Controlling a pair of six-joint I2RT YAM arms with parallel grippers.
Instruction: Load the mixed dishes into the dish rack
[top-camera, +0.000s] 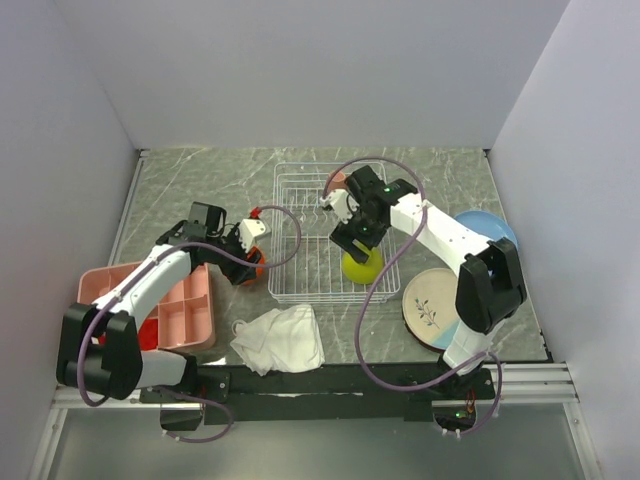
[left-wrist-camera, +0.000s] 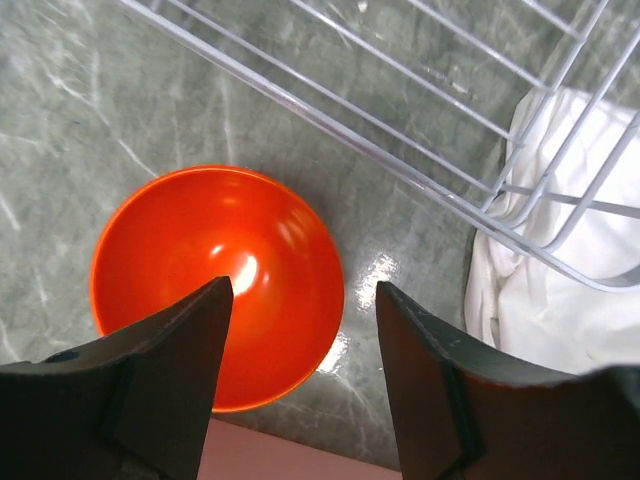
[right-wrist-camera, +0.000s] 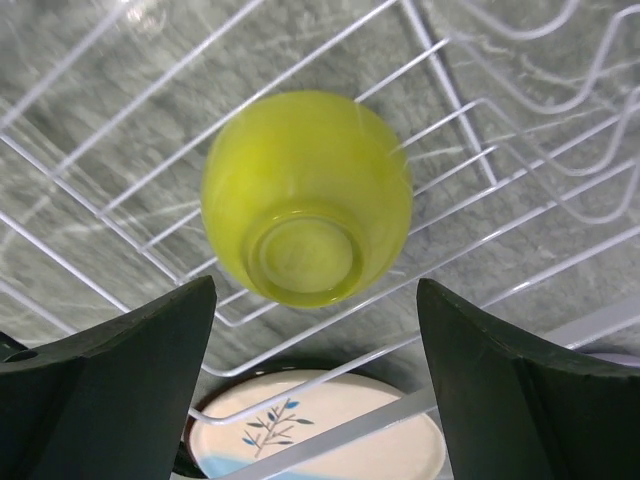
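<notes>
1. Pink divided tray (top-camera: 185, 310): table's 8 o'clock in the top view (12 = away from the arm bases). Not part of the job.
2. Orange bowl (left-wrist-camera: 200, 270): upright, mouth up, on the bare table btw tray and rack, just off the rack's 8 o'clock corner. Not loaded yet.
3. Left gripper (left-wrist-camera: 300, 300): hovers right over that bowl, jaws partly apart, nothing in them. One finger sits over the bowl's inside, the other outside its 3 o'clock rim. Prob. lined up to pinch the wall, since the bowl looks too wide to span.
4. White cloth (top-camera: 282, 338): crumpled at the rack's 6 o'clock, hard by the near rail; can't tell if it touches. Not for loading, but it could snag a low pass.
5. Dish rack (top-camera: 310, 165): mid-table, btw both arms, so either can reach in.
6. Lime-green bowl (right-wrist-camera: 305, 195): inside the rack, 5 o'clock corner, upside down w/ foot ring up, resting on the wires. Inverted prob. so it drains.
7. Right gripper (right-wrist-camera: 315, 290): directly above it, jaws v. wide, fingers either side w/o touching; holds nothing.
8. Cream-and-blue plate (top-camera: 430, 300): on the table at the rack's 4 o'clock. Light-blue plate (top-camera: 495, 225) at 3 o'clock, partly behind the right arm. Both outside the rack, on the R arm's side, so likely its work.
</notes>
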